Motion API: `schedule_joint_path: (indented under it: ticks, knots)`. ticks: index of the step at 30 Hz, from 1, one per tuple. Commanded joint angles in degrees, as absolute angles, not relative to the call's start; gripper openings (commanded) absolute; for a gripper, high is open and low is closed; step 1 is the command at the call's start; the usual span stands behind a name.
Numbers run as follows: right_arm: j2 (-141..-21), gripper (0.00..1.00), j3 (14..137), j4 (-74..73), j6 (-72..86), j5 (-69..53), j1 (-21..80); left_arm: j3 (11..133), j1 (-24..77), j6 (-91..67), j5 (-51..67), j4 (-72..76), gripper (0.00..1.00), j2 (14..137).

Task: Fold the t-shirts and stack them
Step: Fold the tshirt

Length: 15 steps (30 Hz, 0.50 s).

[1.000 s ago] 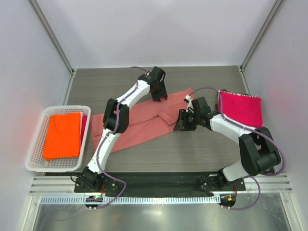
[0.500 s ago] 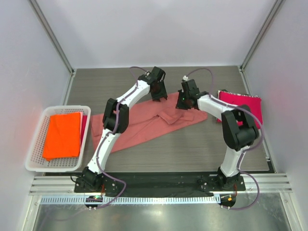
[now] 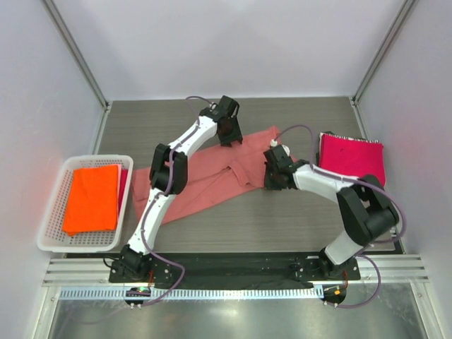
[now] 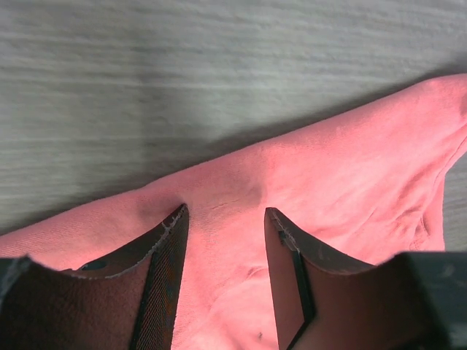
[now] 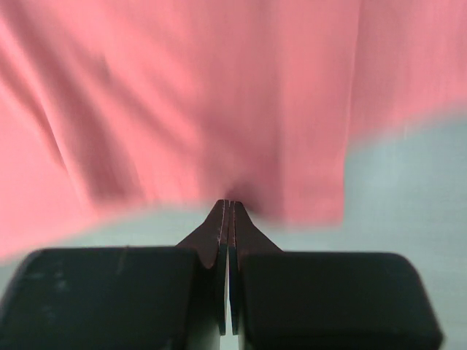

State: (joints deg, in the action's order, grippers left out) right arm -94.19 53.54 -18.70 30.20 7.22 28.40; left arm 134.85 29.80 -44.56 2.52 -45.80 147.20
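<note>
Salmon-pink t-shirt spread at bench centre. Left gripper half open, straddling far edge, unclamped. Right gripper shut, apparently nipping near edge; view blurred. Clamp left first, then lift both level.

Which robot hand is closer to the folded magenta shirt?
Right. The right gripper is on the salmon-pink shirt, at the end nearest the magenta shirt. The left gripper is farther off, at the salmon-pink shirt's far edge.
</note>
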Motion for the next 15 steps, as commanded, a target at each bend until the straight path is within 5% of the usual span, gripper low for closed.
schedule_joint_path:
  ticks: [1, 8, 15]
  knots:
    - [-85.8, 0.01, 46.6, -19.4, 32.9, 7.8, 30.0, 136.6, 26.7, -42.7, -2.4, -49.2, 0.49, 150.6]
    - [-74.6, 0.09, 43.1, -19.9, 33.4, 9.7, 30.4, 136.1, 22.5, -43.5, -3.0, -47.7, 0.49, 150.0]
    - [-82.3, 0.51, 48.7, -12.0, 36.6, 8.5, 29.4, 130.0, 15.7, -47.3, -3.9, -43.2, 0.51, 146.6]
